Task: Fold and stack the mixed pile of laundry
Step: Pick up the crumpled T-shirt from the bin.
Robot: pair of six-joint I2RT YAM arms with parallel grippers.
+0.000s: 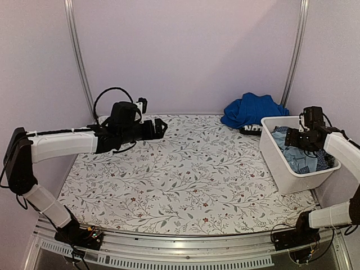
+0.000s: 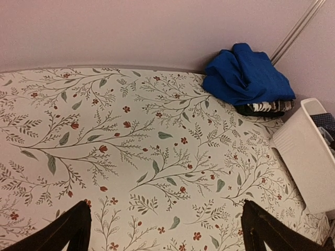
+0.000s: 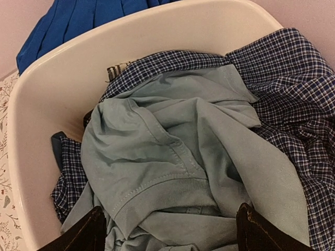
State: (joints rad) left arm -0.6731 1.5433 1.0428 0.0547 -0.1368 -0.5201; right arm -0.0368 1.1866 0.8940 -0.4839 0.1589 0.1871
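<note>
Poised over the white tub (image 3: 57,94) at the right edge of the flower-patterned desk (image 2: 131,146), with the right claw (image 3: 170,219) spread wide and empty, just above the pale blue garment (image 3: 172,141) crumpled on top of the dark blue small-check garment (image 3: 293,104). Hovering over the desk with the left claw (image 2: 165,206) likewise wide open, holding nothing. Beyond the tub, in the far corner: the royal blue garment (image 2: 246,73) heaped on the black garment with white lettering. Best to come straight down on a raised fold near the stitched hem, pinch one layer only, and lift high enough to clear the rim without dragging the checked cloth along. No brand or legible writing anywhere except the large white "NO" on the black garment; otherwise only a small patterned scrap (image 3: 117,70) against the tub's far wall, too blurred to read.
</note>
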